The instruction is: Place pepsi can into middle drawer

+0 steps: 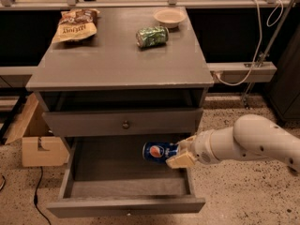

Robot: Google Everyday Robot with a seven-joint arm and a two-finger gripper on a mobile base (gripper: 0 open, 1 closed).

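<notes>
Speckled floor (234,196) around a grey cabinet (117,60); drawer (126,205) open, below and left of the gripper (176,152); gripper at the drawer's right side, fingers clamped on the pepsi can (158,152); can lies sideways, sticking out left of the fingers over the drawer floor; knobbed front (125,124) just above and behind; farther back on the cabinet top: green can (152,36), bowl (169,17) beyond it, chip bag (75,25) far left.
</notes>
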